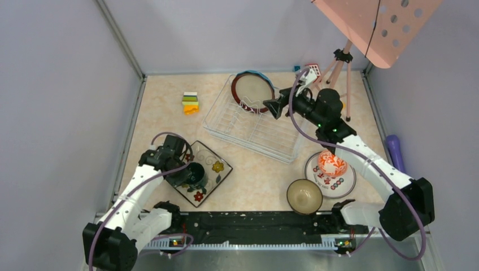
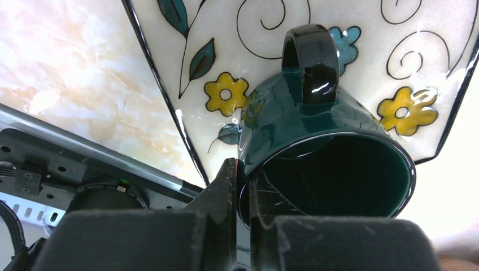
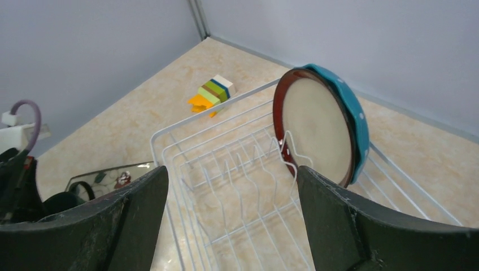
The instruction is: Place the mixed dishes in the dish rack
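Note:
The teal mug (image 1: 196, 175) (image 2: 294, 118) lies tilted on the square floral plate (image 1: 210, 156) (image 2: 271, 56) at the front left. My left gripper (image 1: 184, 177) (image 2: 242, 175) is shut on the mug's rim, one finger inside and one outside. My right gripper (image 1: 271, 106) (image 3: 231, 172) hangs open and empty over the dish rack (image 1: 254, 129) (image 3: 226, 169). In the rack's far end the brown-rimmed cream plate (image 1: 252, 90) (image 3: 319, 127) stands upright, with the blue polka-dot plate (image 3: 355, 113) behind it. The red-white bowl (image 1: 332, 164) sits on the white red-marked plate (image 1: 345, 182). The tan bowl (image 1: 304, 196) is beside it.
Stacked toy blocks (image 1: 191, 103) (image 3: 212, 93) lie left of the rack. A purple cylinder (image 1: 394, 149) lies by the right wall. The pink perforated stand (image 1: 375, 22) on its tripod (image 1: 342, 73) rises at the back right. Walls enclose the table on three sides.

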{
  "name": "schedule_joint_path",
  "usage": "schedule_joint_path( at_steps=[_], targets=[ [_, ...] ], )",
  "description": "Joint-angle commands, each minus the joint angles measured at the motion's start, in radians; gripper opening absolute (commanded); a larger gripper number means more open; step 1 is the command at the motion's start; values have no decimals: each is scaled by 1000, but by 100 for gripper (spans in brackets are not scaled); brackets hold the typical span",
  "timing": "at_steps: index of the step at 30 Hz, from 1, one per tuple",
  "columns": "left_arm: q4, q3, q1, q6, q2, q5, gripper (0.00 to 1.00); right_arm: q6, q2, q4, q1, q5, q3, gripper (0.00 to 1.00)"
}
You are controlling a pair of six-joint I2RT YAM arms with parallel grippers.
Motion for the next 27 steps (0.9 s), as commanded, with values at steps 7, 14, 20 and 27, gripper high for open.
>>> schedule_joint_path(
  at_steps=[7, 14, 20, 27],
  targets=[
    [-70, 271, 4, 131, -139, 15, 0, 256, -54, -125, 9, -162, 14, 90],
    [172, 361, 4, 211, -180, 421, 0, 556, -60, -16, 9, -284, -48, 96],
    [538, 339, 4, 120, -136, 731, 0, 744, -59, 138, 9, -440, -84, 97],
    [838, 331, 4, -5, -68, 885, 0, 1009, -71, 357, 12, -510, -159, 99]
  ],
)
